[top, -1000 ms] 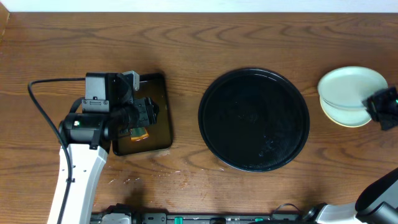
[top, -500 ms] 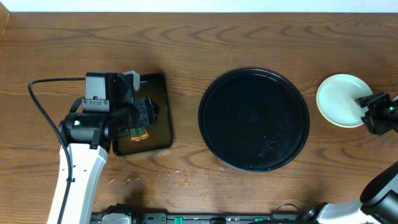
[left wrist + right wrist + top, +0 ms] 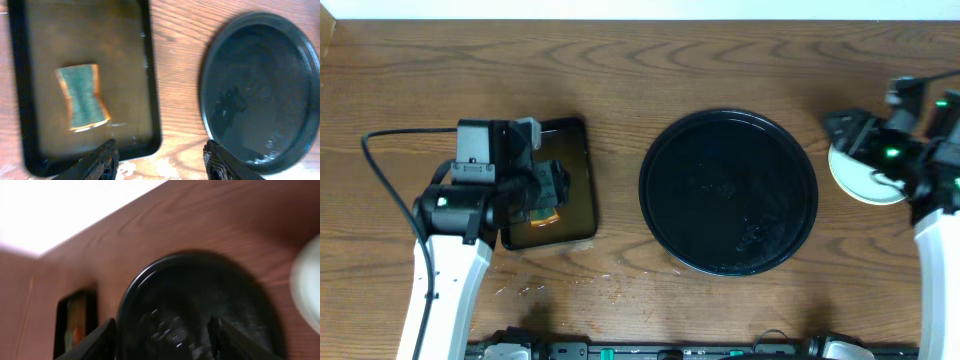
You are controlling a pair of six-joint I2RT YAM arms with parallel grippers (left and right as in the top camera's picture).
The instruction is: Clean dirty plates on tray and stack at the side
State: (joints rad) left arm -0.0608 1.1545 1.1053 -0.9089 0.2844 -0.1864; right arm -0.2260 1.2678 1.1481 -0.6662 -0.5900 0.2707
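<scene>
The left arm (image 3: 445, 260) comes up from the 7 o'clock corner of the tabletop (image 3: 620, 70) and bends at the wrist toward 3 o'clock, hanging over a dark rectangular tray (image 3: 578, 190). The left pincer (image 3: 160, 150) is spread and carries nothing. The right arm (image 3: 935, 250) enters at the 4 o'clock edge, and its wrist leans toward 9 o'clock above the plates (image 3: 848, 180). The right pincer (image 3: 161, 325) is also spread, with nothing between its fingers, though its own view is blurred.

There is one round black tray (image 3: 728, 192) at the middle, bare. One pale pile of plates lies on the wood at its 3 o'clock, apart from the rim. The arm hides much of the pile, so I cannot count the plates. The one rectangular tray sits at 9 o'clock and holds one sponge (image 3: 82, 97).
</scene>
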